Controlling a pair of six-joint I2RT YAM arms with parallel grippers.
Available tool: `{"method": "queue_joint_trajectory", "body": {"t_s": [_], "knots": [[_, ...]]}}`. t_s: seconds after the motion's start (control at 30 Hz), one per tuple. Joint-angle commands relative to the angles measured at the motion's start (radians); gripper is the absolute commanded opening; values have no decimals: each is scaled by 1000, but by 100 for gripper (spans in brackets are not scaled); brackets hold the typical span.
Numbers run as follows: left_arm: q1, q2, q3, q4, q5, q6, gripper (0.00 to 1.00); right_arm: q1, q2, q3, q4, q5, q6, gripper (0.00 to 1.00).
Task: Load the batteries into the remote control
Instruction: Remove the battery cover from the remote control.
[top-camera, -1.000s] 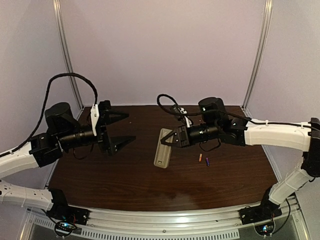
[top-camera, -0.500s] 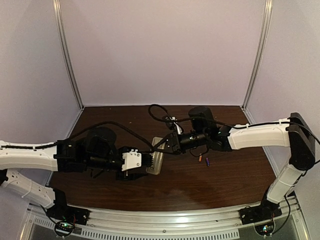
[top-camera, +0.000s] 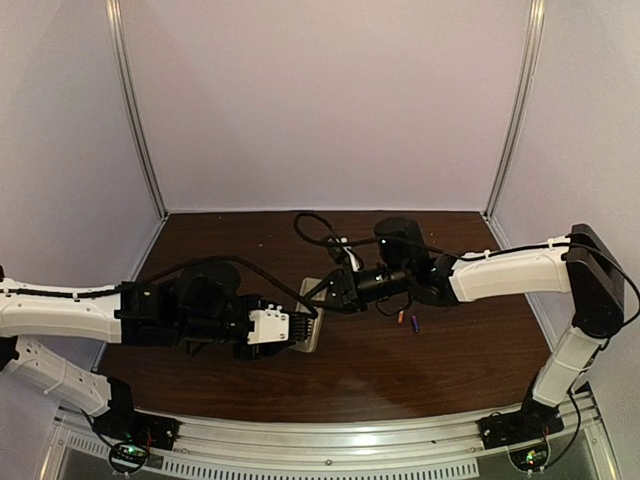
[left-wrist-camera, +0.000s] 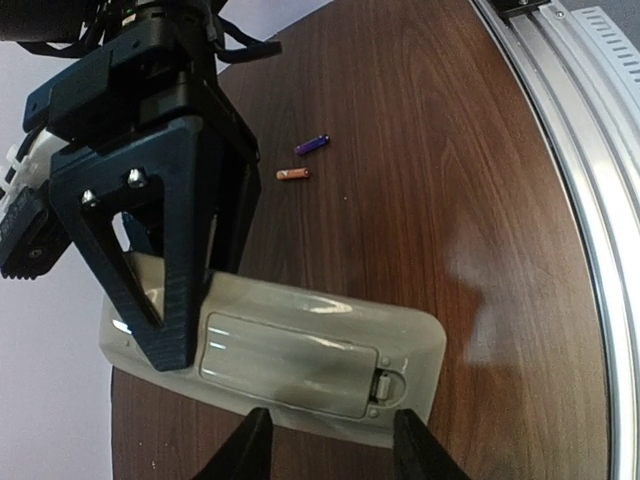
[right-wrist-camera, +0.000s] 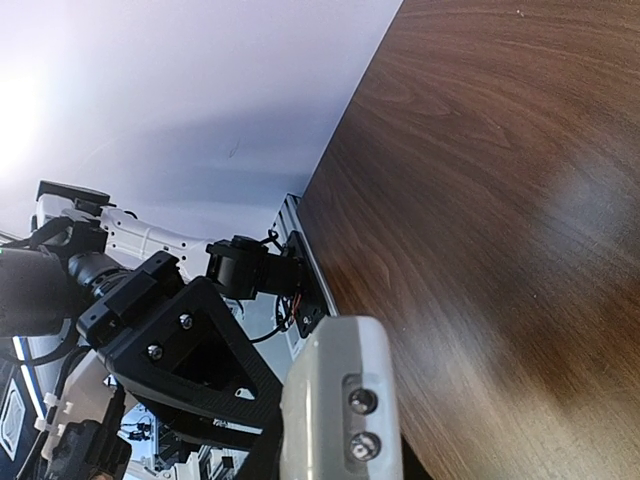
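Note:
The remote control (left-wrist-camera: 290, 345) lies back up, beige-grey, with the cover shut over its battery bay. It also shows in the top view (top-camera: 312, 340) and end-on in the right wrist view (right-wrist-camera: 335, 400). My right gripper (top-camera: 323, 292) is shut on the remote's far end; its black fingers (left-wrist-camera: 170, 260) straddle that end. My left gripper (left-wrist-camera: 330, 455) is open, its fingertips just off the remote's near long edge, by the cover latch (left-wrist-camera: 388, 383). Two batteries, one orange (left-wrist-camera: 293, 174) and one purple (left-wrist-camera: 312, 145), lie loose on the table right of the remote (top-camera: 401, 316).
The dark wooden table (top-camera: 440, 360) has white walls at the back and sides and a metal rail (top-camera: 330, 440) along the near edge. A black cable (top-camera: 310, 225) loops above the right wrist.
My left arm has swung from the back left to the table's middle and brought its open gripper up to the remote. My right gripper has carried the remote slightly left.

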Motion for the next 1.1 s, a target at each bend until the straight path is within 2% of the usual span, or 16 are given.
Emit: {"method": "queue_joint_trajectory", "body": {"t_s": [0.0,0.47,0.77,1.07], "knots": [[-11,15,30,54,-33,30,41,8,23,-2,30,-18,13,0],[-37,47,35,56,-35,53,36,11,27,0,38,-26,35,0],[-56,78,37,56,-114,69,36,22,37,12,44,-44,56,0],[-61,33,15,100,-169,82,31,24,54,5,60,-60,68,0]]}}
